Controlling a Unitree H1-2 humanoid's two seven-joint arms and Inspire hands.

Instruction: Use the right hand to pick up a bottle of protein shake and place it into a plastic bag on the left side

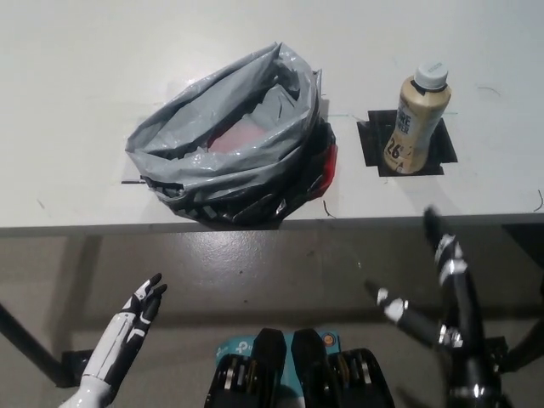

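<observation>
A tan protein shake bottle with a pale blue-grey cap stands upright on a black square mat at the table's right. To its left a grey plastic bag lies with its mouth open toward the camera, something pink showing inside. My black right hand is open below the table's front edge, fingers spread, well short of the bottle. My white left hand rests open at the lower left, below the table.
The white table runs across the upper frame, its front edge near mid-picture. A black and red object shows under the bag's right side. Grey floor lies below the edge.
</observation>
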